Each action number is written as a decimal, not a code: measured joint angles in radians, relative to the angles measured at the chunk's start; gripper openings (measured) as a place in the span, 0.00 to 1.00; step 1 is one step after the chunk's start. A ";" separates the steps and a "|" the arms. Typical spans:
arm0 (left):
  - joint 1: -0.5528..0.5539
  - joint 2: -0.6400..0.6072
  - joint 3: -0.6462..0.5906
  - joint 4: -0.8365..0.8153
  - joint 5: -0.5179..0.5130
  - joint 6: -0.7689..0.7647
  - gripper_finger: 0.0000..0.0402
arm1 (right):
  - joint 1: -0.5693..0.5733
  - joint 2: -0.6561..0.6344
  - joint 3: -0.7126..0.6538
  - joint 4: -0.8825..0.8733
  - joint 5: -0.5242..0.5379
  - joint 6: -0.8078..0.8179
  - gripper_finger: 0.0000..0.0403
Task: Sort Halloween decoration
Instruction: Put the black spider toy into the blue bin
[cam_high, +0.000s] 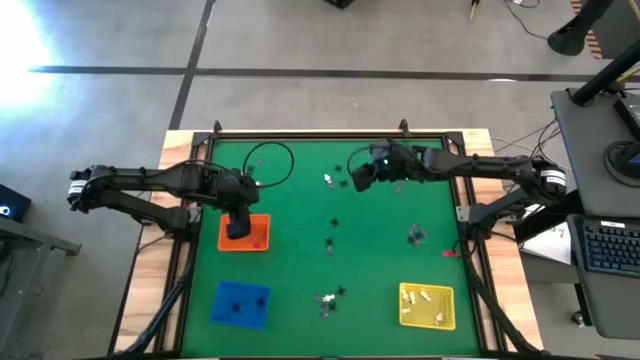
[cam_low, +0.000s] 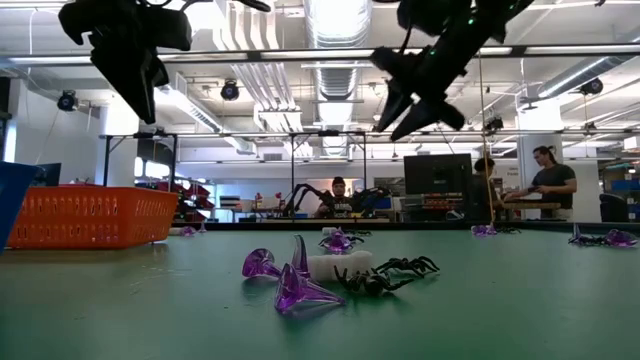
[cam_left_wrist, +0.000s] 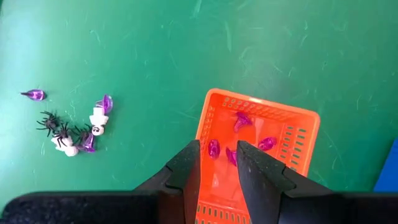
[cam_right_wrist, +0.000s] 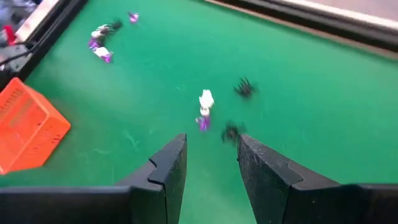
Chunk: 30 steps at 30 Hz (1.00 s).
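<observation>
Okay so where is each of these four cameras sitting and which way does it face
High view: above the table, looking straight down; shows both arms, the orange tray, blue tray, yellow tray.
Low view: at tabletop height, looking level across into the room; both arms hang from above.
Left wrist view: on the left arm, looking down past the left tool, open, over the orange tray.
Right wrist view: on the right arm, looking past the right tool, open, at trinkets.
Shared: the orange tray shows in all four.
</observation>
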 joint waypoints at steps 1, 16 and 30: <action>0.000 0.000 0.000 -0.001 0.000 -0.003 0.22 | -0.012 0.014 0.000 0.032 -0.013 -0.046 0.33; 0.000 0.000 0.000 -0.085 -0.026 -0.136 0.22 | -0.107 0.274 0.097 0.237 -0.036 -0.702 0.33; 0.000 0.000 -0.001 -0.084 -0.026 -0.211 0.22 | -0.216 0.520 0.261 0.184 -0.237 -0.866 0.33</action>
